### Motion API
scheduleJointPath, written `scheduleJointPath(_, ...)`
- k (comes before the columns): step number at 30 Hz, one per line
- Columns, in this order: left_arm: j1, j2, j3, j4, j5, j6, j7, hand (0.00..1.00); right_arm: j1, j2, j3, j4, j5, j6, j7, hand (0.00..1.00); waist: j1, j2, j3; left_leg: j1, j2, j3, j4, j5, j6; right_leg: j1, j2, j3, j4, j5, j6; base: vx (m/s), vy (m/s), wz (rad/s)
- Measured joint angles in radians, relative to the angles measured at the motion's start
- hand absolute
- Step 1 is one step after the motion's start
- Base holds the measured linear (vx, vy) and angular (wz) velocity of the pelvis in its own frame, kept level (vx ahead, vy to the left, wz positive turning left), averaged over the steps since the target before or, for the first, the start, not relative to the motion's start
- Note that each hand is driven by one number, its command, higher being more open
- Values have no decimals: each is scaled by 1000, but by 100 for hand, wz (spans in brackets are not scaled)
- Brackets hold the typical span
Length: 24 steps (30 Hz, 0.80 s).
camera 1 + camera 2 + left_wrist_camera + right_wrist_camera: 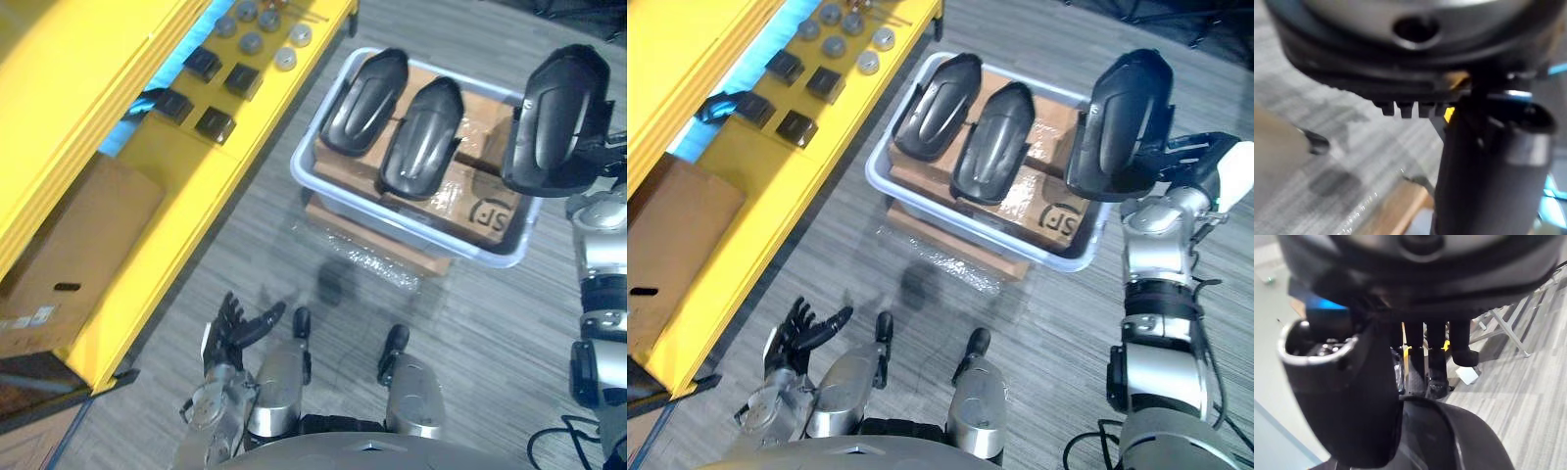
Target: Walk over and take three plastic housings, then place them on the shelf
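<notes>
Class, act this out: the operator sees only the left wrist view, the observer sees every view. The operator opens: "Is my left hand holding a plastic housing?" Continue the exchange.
Observer: No. The left hand hangs open and low, near the yellow shelf, holding nothing.
Operator: Where are the housings, then?
Observer: Two plastic housings lie side by side in the grey bin, on cardboard.
Operator: And the third one?
Observer: The right hand grips the third housing, raised above the bin's right end.
</notes>
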<state>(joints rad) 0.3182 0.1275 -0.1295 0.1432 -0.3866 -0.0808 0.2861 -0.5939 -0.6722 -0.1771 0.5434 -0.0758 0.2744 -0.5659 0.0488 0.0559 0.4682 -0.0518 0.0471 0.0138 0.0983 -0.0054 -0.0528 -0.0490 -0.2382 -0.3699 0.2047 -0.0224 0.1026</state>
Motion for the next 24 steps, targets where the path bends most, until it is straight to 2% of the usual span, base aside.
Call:
scheduleJointPath(2, -24, 0, 35, -65, 57, 55, 50, 100, 67, 47, 0, -39, -32, -7, -25, 0, -1, -19, -39, 18, 3, 6, -18, 2, 0, 21, 11, 0, -33, 10, 2, 105, -15, -7)
scheduleJointPath(6, -65, 14, 108, -104, 154, 123, 76, 100, 132, 108, 3, -59, -52, -7, -34, 0, 0, -23, -71, 43, 5, -4, -21, 1, 0, 70, 17, -11, -82, 28, 3, 59, -15, 3)
scheduleJointPath(8, -77, 29, 111, -106, 162, 130, 71, 100, 132, 122, 12, -59, -74, -7, -31, 0, 3, -18, -74, 53, 5, -5, -19, 1, 0, 88, 19, -13, -97, 35, 4, 0, 0, 0)
scheduleJointPath(12, -107, 35, 97, -114, 149, 128, -1, 100, 125, 124, 55, -59, -94, -43, -31, 0, 13, 1, -89, 56, 10, -4, -19, -4, -2, 108, 33, -13, -141, 66, 1, -59, -3, -3)
scheduleJointPath(14, -123, 38, 64, -114, 88, 132, -51, 100, 124, 126, 71, -65, -117, -64, -31, 0, 21, 4, -99, 56, 12, -2, -18, -4, -2, 117, 39, -11, -164, 81, 0, -82, -4, -5)
scheduleJointPath(15, -135, 39, 42, -113, 25, 155, -83, 100, 124, 131, 82, -76, -128, -67, -30, 0, 24, 4, -110, 56, 13, 1, -18, -4, -2, 122, 43, -9, -181, 90, 0, -51, -7, -10)
scheduleJointPath(16, -155, 39, 18, -109, -85, 211, -117, 100, 124, 137, 94, -91, -156, -77, -27, 0, 27, 4, -124, 54, 15, 8, -19, -4, -2, 123, 47, -4, -198, 102, -2, -41, -5, -11)
scheduleJointPath(18, -196, 43, -18, -77, -201, 273, -148, 100, 123, 138, 118, -129, -182, -94, -18, 0, 23, 3, -133, 54, 16, 12, -20, -4, -3, 127, 51, 0, -214, 113, -3, -26, -5, -11)
scheduleJointPath(20, -274, 44, -80, 14, -394, 367, -180, 100, 109, 143, 169, -183, -203, -140, 3, 0, 10, -1, -151, 61, 19, 31, -29, -3, -3, 128, 57, 17, -237, 132, -5, -13, 0, -22)
scheduleJointPath(22, -324, 40, -120, 69, -490, 414, -186, 100, 101, 166, 190, -217, -247, -174, 13, 0, -4, -10, -163, 62, 20, 38, -33, -1, -4, 128, 60, 22, -247, 139, -6, 5, 0, -18)
scheduleJointPath(24, -397, 23, -163, 143, -563, 437, -190, 100, 98, 210, 226, -262, -304, -219, 21, 0, -25, -31, -184, 68, 26, 57, -37, -1, -6, 128, 67, 39, -262, 147, -8, 23, -11, -22)
